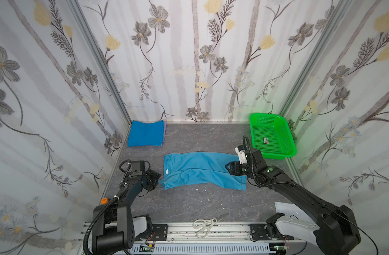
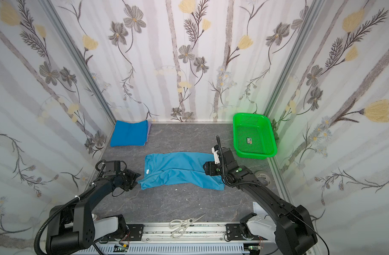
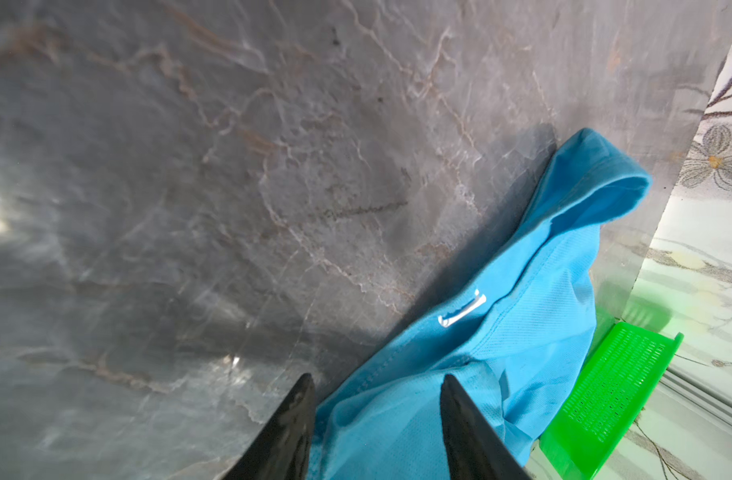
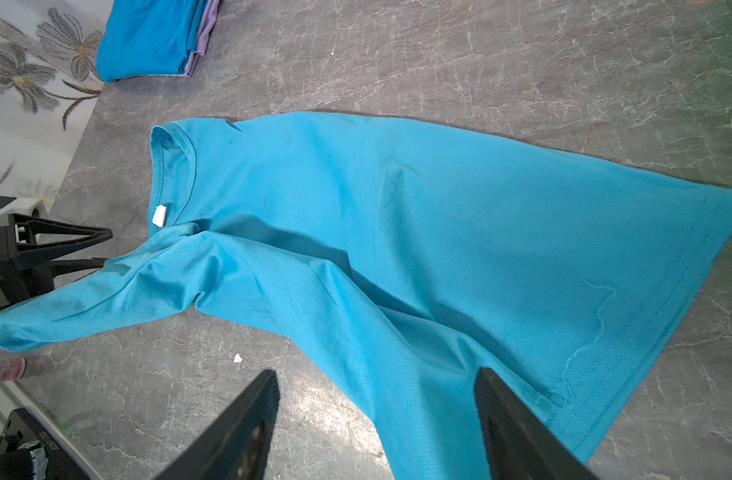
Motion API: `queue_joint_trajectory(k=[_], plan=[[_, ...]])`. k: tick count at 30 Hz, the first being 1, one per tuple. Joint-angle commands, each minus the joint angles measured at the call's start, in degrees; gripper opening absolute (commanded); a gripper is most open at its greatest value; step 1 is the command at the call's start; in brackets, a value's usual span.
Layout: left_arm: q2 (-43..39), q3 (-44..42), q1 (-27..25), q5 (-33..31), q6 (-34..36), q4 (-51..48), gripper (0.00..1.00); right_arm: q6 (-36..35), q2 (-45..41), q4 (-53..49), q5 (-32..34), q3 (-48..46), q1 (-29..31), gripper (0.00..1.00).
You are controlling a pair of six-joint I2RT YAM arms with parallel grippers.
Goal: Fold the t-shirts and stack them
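**Top views.** In both top views the left gripper (image 1: pixel 159 176) (image 2: pixel 138 177) is hanging low over the grey marble-patterned tabletop (image 1: pixel 189 205). Its arm is bent at the elbow, and its tips are meeting the collar end of a light sky-blue mesh-cloth t-shirt (image 1: pixel 200 170) (image 2: pixel 178 170). The right gripper (image 1: pixel 227 166) (image 2: pixel 204 166) is hovering over the shirt's hem end, just beside the near corner of the bright green perforated plastic basket (image 1: pixel 277 156) (image 2: pixel 255 155). The shirt is lying lengthwise and wrinkled, starting near the basket and stretching away from it. Its small white neck label (image 1: pixel 167 171) is sitting at the end farthest from the basket. A folded stack of royal-blue and lilac t-shirts (image 1: pixel 145 134) is resting well apart from the basket, along the same back wall. White-handled metal scissors (image 1: pixel 204 227) are lying on the front rail, well apart from the basket.

**Left wrist view.** The left gripper (image 3: pixel 377 378) is holding its fingers apart, with a rumpled fold of the shirt (image 3: pixel 522 332) lying loose between them. The basket (image 3: pixel 613 395) is showing just beyond the cloth.

**Right wrist view.** The right gripper (image 4: pixel 377 372) is keeping its fingers wide apart and gripping nothing. One finger is over bare tabletop and the other over the shirt's (image 4: pixel 397 228) hem corner. One sleeve is extending toward the left gripper (image 4: pixel 106 248), whose fingers are flanking the shoulder cloth. The stack (image 4: pixel 148 37) is showing lilac beneath blue.
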Motion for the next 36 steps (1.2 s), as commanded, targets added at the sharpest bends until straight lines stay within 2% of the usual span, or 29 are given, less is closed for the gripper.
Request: queue_joint_trajectory(k=[1, 4, 6, 15, 20, 26, 33, 36], plan=[[-0.34, 0.29, 0.12, 0.55, 0.1, 1.35, 0.49, -0.42, 0.17, 0.76, 1.14, 0.19, 0.11, 0.76], [0.39, 0.42, 0.15, 0.98, 0.26, 1.19, 0.39, -0.47, 0.53, 0.93, 1.26, 0.4, 0.08, 0.76], [1.04, 0.46, 0.11, 1.56, 0.36, 1.25, 0.37, -0.51, 0.42, 0.93, 1.23, 0.47, 0.04, 0.76], [1.72, -0.03, 0.06, 1.68, 1.44, 1.11, 0.39, -0.77, -0.57, 0.49, 2.01, -0.14, -0.03, 0.76], [1.76, -0.33, 0.04, 1.53, 1.77, 0.04, 0.5, -0.8, -1.1, 0.32, 2.37, -0.24, -0.01, 0.76], [1.44, -0.68, 0.08, 2.01, 1.51, 0.32, 0.49, -0.73, -0.84, 0.67, 2.15, -0.22, 0.03, 0.76], [3.55, -1.07, 0.0, 3.54, 0.34, 3.41, 0.34, -0.77, -1.06, 0.45, 2.37, -0.24, -0.04, 0.76], [3.79, -1.19, 0.09, 3.57, 0.26, 3.88, 0.19, -0.77, -1.28, 0.23, 2.67, -0.4, 0.03, 0.76]])
